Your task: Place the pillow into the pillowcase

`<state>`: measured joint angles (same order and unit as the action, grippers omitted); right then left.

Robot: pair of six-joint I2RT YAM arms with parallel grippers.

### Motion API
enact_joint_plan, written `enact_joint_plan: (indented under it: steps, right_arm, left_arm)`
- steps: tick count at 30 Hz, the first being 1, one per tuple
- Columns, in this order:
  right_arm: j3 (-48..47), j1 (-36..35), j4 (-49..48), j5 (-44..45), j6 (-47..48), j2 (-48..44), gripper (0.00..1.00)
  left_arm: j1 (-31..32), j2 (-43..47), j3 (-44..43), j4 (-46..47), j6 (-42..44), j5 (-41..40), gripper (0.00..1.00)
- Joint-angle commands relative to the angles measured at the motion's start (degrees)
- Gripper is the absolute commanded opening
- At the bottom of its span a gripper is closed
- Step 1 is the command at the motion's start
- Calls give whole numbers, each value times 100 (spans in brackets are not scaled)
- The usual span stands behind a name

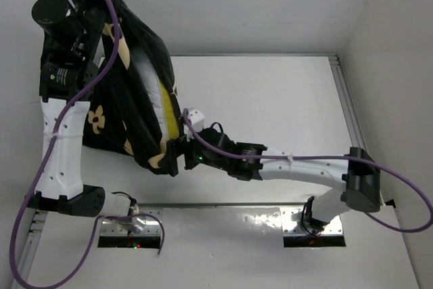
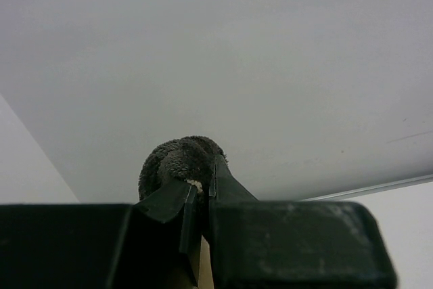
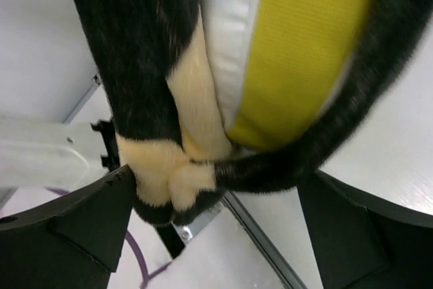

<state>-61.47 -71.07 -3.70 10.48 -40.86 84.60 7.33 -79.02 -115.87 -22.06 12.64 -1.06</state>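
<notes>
Pillow (image 1: 164, 107) mostly hidden inside pillowcase (image 1: 137, 49), only white and yellow edge showing

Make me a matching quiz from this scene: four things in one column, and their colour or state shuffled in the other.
1. left gripper
2. right gripper
3. pillow
4. pillowcase

A. white and yellow, showing inside the opening
B. open, jaws either side of a hanging corner
C. black with tan flowers, hanging
D. shut on bunched black plush

Pairs: 1-D, 2-B, 3-A, 4-C
</notes>
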Motion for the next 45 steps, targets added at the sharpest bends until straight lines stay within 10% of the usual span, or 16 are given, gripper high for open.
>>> enact_joint_plan:
  steps: [1,4,9,13,18,21,24,25,27,37,45]
  right_arm:
    - [-803,-12,151,174,-361,381,99]
    - [-1340,66,344,7,-563,970,92]
    - [-1430,400,483,-529,-1326,1323,53]
    - [-955,445,160,-723,-1407,1007,88]
    - [-857,331,-332,-933,-1100,979,98]
    - [-1138,278,-289,-1030,-950,1208,84]
    - [-1052,312,-577,-1030,-1064,1340,45]
    - [-973,330,-814,-1030,-1134,1340,17]
    - [-797,471,-869,-1030,-1327,1261,0]
    - [-628,2622,298,50,48,-478,0]
    - [-4641,4795,581,104,992,-261,0]
  left_arm:
    - [-109,124,-383,844,124,-123,0]
    - [-127,133,-401,835,80,-123,0]
    - [-171,229,-410,879,89,-131,0]
    - [-250,282,-392,949,247,-236,0]
    - [-303,247,-444,1038,283,-281,0]
    - [-338,212,-462,1020,247,-263,0]
    - [-408,203,-454,1011,160,-263,0]
    - [-399,212,-454,1011,142,-263,0]
    - [-426,238,-445,1011,177,-254,0]
    - [-505,625,635,774,204,-255,0]
    - [-724,-95,85,-8,-505,10,0]
